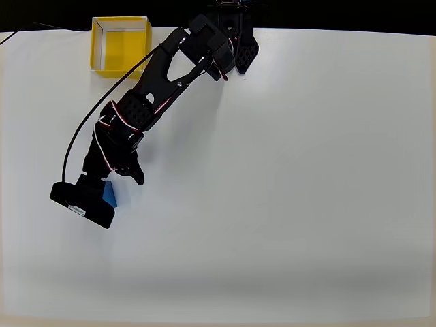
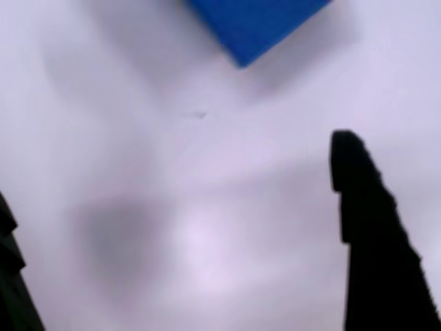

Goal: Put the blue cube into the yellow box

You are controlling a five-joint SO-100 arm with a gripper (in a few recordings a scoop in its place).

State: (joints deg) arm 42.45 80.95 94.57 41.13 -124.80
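The small matte bright-blue cube point(image 1: 110, 193) lies on the white table point(image 1: 286, 177), well apart from the shallow square yellow open-topped box point(image 1: 121, 45), partly under the black arm's wrist. The black two-finger gripper point(image 2: 179, 207) hovers just beside it, fingers apart, holding nothing. Judging by the wrist view, it should advance until the cube sits centred between the fingers before closing. One cube, one box, one arm.
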